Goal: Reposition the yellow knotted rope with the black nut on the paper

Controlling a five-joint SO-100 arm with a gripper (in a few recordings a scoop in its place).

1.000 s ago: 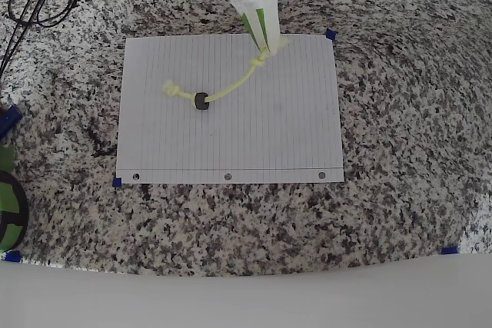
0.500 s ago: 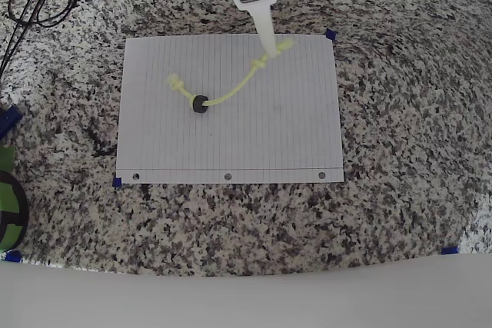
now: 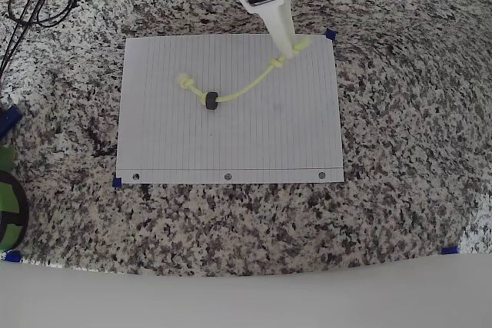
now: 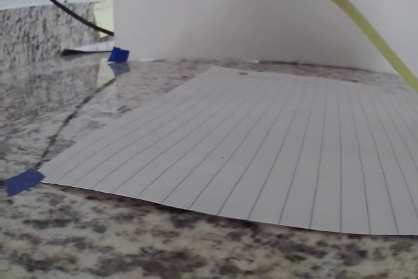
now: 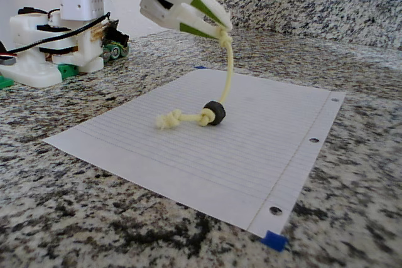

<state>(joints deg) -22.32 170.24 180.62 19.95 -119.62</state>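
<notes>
In the overhead view, the paper [image 3: 231,144] is seen at the centre of the frame on the speckled granite counter [image 3: 400,190], with blue tape pieces [image 3: 117,182] at its corners. Left of centre on the sheet, one knotted end of the yellow knotted rope [image 3: 247,87] lies flat, and the black nut [image 3: 212,100] rests on the paper just right of that knot. From there the cord rises toward the upper right, where its other end is pinched between the closed jaws of the gripper [image 3: 290,53]. In the fixed view, the gripper [image 5: 221,27] is seen above the sheet, the rope hanging down to the nut.
</notes>
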